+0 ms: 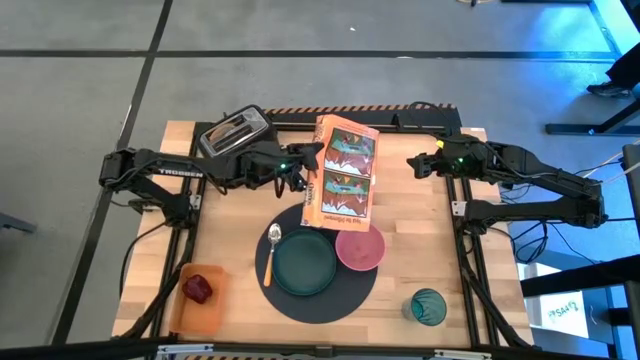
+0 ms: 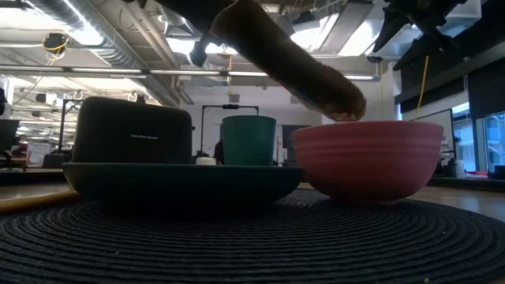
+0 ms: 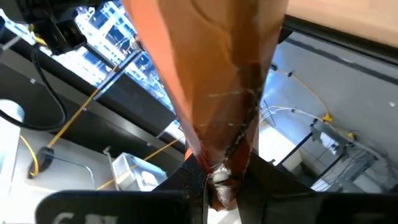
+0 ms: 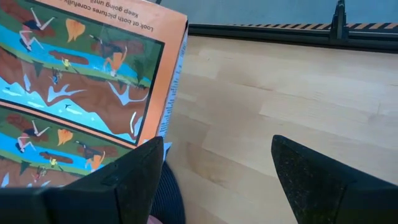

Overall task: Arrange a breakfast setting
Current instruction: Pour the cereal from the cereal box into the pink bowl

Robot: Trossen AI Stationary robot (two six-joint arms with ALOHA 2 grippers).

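My left gripper point(image 1: 303, 168) is shut on an orange picture-printed cereal box point(image 1: 340, 170), which slants down from the far middle of the table toward the pink bowl point(image 1: 360, 247). My right gripper point(image 1: 414, 164) is open and empty to the box's right; its fingers point(image 4: 134, 180) stand beside the box point(image 4: 87, 74). The round dark mat point(image 1: 300, 305) carries the teal plate point(image 1: 305, 263), the bowl and the orange-handled spoon point(image 1: 269, 252). The teal tumbler point(image 1: 428, 306) stands near right. The red apple point(image 1: 197, 288) lies on the orange tray. No bagel shows. My left gripper pinches the box's left long edge point(image 3: 219, 175) between its two fingers, coming level from the table's left. The box is lifted off the table and tilted. Its lower end point(image 2: 343, 102) hangs just over the pink bowl's rim point(image 2: 367, 126).
The black toaster point(image 1: 235, 130) stands at the far left behind my left arm. The flat orange tray point(image 1: 190, 312) lies at the near left corner. Bare wood point(image 4: 286, 106) lies between my right gripper and the far rail.
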